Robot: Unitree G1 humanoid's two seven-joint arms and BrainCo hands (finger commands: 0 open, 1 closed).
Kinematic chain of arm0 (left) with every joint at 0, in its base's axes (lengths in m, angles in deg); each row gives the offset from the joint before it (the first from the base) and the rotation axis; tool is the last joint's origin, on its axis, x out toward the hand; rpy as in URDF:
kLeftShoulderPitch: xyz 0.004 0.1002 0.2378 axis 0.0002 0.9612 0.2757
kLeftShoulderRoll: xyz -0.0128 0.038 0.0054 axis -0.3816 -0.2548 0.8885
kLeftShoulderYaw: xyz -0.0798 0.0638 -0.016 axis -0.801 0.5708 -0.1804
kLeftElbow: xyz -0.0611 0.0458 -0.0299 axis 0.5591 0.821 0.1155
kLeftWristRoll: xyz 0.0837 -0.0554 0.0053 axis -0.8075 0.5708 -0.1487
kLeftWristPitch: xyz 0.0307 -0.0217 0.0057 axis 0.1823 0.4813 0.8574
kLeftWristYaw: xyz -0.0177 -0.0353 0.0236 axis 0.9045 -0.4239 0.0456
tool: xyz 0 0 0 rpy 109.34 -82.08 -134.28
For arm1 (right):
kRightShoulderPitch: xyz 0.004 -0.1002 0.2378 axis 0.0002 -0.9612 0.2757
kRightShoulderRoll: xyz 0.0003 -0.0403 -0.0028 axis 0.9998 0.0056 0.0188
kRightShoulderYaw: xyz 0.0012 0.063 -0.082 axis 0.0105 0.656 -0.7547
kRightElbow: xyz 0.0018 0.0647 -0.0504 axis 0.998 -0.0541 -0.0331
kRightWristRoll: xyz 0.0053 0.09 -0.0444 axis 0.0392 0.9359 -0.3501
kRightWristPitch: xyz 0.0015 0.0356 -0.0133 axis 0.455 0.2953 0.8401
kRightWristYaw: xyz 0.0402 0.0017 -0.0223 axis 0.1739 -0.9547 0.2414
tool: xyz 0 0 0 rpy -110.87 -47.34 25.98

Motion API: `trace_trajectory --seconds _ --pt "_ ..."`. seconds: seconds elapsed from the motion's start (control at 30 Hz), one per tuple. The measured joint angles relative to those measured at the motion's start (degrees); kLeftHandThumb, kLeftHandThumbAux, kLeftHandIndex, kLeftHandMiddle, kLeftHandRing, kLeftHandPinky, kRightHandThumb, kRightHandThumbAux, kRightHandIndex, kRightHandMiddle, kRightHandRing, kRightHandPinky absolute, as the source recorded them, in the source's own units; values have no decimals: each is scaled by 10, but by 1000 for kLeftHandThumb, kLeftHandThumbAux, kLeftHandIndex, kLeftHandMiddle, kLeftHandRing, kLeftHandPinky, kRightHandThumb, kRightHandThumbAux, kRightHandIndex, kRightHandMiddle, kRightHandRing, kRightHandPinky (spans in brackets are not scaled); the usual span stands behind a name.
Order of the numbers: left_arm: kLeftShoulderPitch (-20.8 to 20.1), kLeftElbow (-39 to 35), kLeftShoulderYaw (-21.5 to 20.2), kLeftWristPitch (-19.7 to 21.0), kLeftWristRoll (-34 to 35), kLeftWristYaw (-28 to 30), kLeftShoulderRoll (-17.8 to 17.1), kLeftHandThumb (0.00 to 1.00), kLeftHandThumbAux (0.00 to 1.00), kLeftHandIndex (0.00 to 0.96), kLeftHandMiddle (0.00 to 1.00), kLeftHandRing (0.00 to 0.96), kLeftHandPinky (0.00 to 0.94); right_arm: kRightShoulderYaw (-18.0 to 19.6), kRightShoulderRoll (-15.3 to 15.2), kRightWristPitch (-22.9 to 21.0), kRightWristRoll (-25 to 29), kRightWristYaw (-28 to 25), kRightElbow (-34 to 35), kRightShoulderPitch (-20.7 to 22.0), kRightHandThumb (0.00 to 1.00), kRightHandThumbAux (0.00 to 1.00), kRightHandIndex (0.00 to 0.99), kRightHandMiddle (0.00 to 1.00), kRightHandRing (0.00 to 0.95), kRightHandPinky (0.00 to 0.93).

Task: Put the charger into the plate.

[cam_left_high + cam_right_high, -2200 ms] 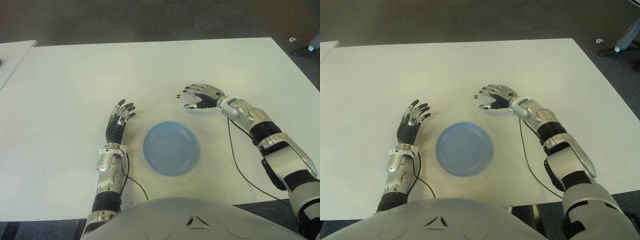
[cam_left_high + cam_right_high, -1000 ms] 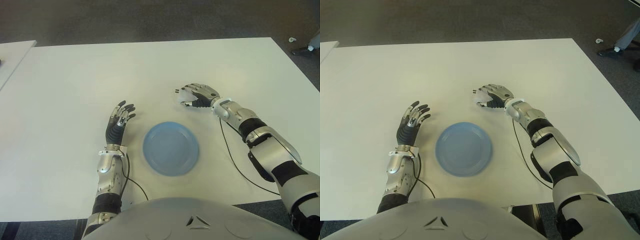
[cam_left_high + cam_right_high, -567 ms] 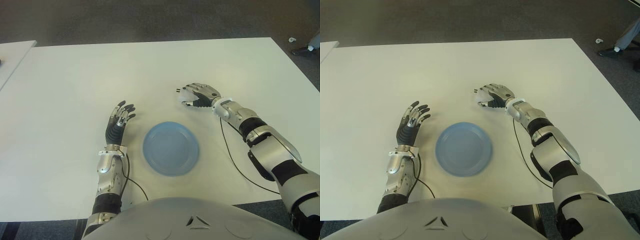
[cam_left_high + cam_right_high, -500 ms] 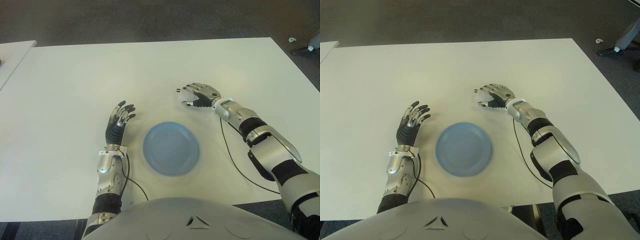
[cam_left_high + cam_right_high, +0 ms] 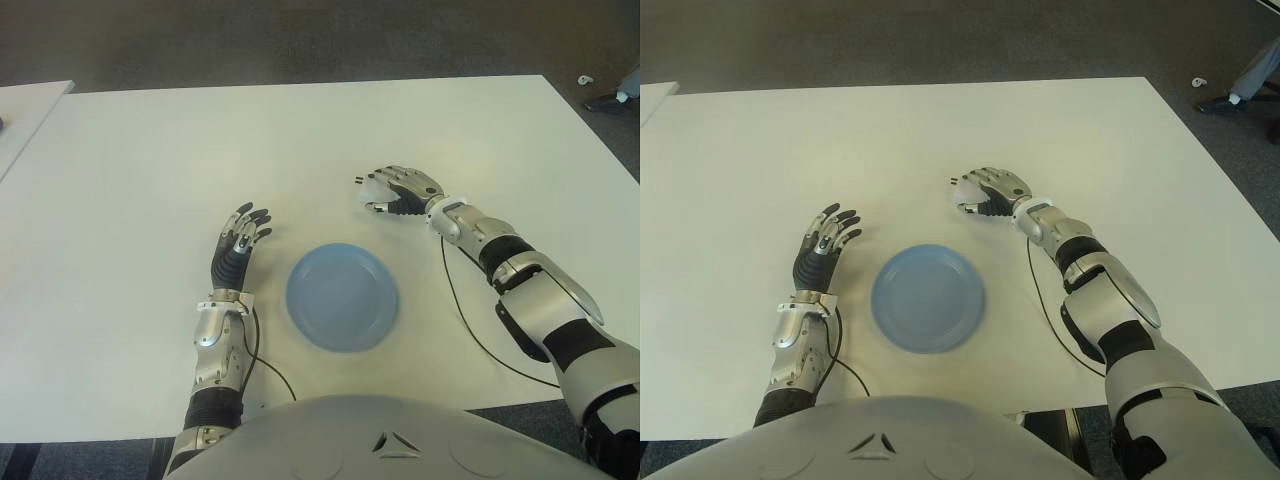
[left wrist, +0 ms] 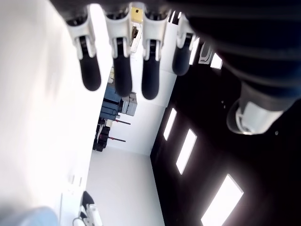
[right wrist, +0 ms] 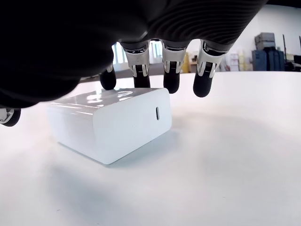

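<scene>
The white charger (image 7: 113, 122) lies flat on the white table (image 5: 150, 160), just beyond the blue plate (image 5: 305, 300) and slightly to its right. My right hand (image 5: 385, 194) covers the charger (image 5: 372, 186), fingers open, thumb by its near corner. The prongs stick out on the left side of the hand. My left hand (image 5: 238, 243) shows left of the plate, palm facing right, fingers (image 6: 120, 70) straight and spread, holding nothing.
A thin black cable (image 5: 470, 330) runs from my right wrist across the table toward its near edge. Another white table's corner (image 5: 25, 110) shows at far left. Dark floor lies beyond the far edge.
Over the last two seconds my right hand moved left onto the charger, its fingers staying open. In the last half second it barely moved. The left hand stayed still.
</scene>
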Motion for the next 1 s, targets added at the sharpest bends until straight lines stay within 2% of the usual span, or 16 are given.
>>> trace_trajectory --seconds 0.6,1.0 --pt "-3 1 -3 4 2 4 0 0 510 195 286 273 274 -16 0 0 -5 55 -4 -1 340 126 0 0 0 0" --pt "-3 2 -3 4 1 4 0 0 518 208 292 278 280 -17 -1 0 -5 60 -2 -1 349 123 0 0 0 0"
